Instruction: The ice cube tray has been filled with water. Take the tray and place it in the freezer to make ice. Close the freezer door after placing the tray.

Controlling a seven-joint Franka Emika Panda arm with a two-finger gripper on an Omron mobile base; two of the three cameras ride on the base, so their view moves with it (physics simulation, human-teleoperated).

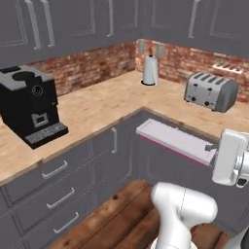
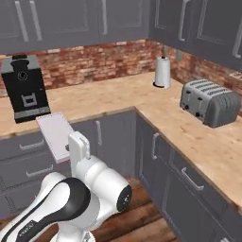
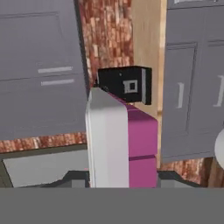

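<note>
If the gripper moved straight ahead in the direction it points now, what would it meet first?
Probably the black coffee machine on the wooden counter. In the hand view it sits just beyond the far end of the pale lavender, pink-edged ice cube tray held by the gripper. Depth is uncertain.

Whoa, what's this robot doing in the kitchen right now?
The white robot arm has its tool shut on one end of the ice cube tray, a long pale slab with a pink underside. It holds the tray in the air in front of the corner cabinets, off the wooden counter. A black coffee machine, a paper towel roll and a chrome toaster sit on that counter.
</note>
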